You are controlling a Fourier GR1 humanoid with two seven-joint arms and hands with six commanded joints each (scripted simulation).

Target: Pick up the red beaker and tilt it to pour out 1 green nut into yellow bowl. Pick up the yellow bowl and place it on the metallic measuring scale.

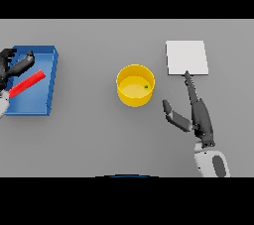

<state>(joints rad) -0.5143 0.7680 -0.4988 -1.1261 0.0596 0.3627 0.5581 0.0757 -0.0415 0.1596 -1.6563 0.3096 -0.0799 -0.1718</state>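
Head view: red beaker (27,84) lies tilted, long axis diagonal, over blue tray (49,78).

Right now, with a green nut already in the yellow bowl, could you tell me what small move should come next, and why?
Probably swing the right hand left toward the yellow bowl. The green nut already lies inside, so pouring looks done, and that hand is open beside the bowl, fingers pointing at the scale. The left hand is over the blue tray with the red beaker.
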